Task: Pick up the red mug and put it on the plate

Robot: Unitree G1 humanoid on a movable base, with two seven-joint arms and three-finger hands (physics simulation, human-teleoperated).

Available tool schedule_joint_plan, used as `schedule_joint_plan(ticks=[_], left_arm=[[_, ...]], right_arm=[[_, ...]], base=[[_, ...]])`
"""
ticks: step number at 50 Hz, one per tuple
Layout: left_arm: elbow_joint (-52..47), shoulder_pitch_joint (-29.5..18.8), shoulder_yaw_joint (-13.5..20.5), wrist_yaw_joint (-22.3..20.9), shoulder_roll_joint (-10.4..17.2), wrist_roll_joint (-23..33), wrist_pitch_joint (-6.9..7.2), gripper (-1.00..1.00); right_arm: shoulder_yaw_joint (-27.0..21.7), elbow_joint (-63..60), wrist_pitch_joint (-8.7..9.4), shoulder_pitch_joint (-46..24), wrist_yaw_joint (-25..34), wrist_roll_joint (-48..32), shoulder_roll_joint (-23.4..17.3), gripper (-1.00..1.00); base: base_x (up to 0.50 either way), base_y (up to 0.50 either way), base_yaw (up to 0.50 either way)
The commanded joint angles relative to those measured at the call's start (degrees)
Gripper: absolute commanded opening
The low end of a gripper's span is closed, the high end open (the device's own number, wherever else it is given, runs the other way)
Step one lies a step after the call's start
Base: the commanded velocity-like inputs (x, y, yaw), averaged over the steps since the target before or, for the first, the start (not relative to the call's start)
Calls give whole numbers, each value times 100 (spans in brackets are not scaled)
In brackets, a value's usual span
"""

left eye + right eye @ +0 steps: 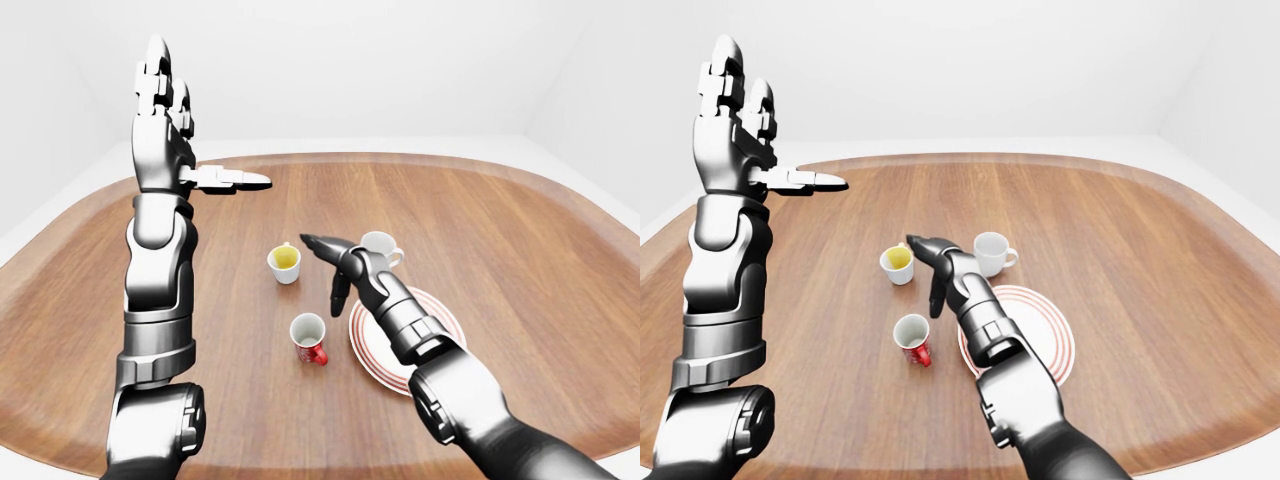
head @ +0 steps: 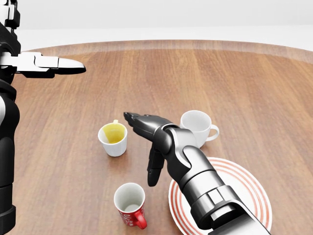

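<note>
We see the red mug standing upright on the tabletop, low in the head view, with its open mouth facing up and its handle on the lower right side. Just to its right lies the plate, near the mug but not touching it as far as we can tell. Our right hand hangs above the tabletop, higher in the view than the mug and a bit to its right. Its fingers are spread open and hold nothing; one points down toward the wood and the others point left toward the yellow cup. So the mug lies down and a little left from this hand, and we think the hand must pull back toward us and drop to reach it. Our right arm lies over part of the plate. The left hand is raised high at the left of the left-eye view, open and empty, with one finger sticking out flat, and it is well apart from the mug. The right hand is much nearer, so we judge it is the one to use. A white cup stands just past the right hand, and we should not bump it.
</note>
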Motion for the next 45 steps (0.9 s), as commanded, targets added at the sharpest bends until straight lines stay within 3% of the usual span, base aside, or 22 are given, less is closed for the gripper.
schedule_joint_plan(ticks=[1, 11, 45], left_arm=[[32, -7, 5, -3, 12, -10, 0, 100], [21, -15, 15, -7, 26, -19, 0, 100], [134, 55, 31, -27, 34, -44, 0, 100]], right_arm=[[68, 415, -121, 107, -237, -80, 155, 100], [129, 823, -238, 172, -454, -137, 318, 100], [292, 1698, -315, 256, -847, -421, 850, 100]], base=[[0, 0, 0], [0, 0, 0], [0, 0, 0]])
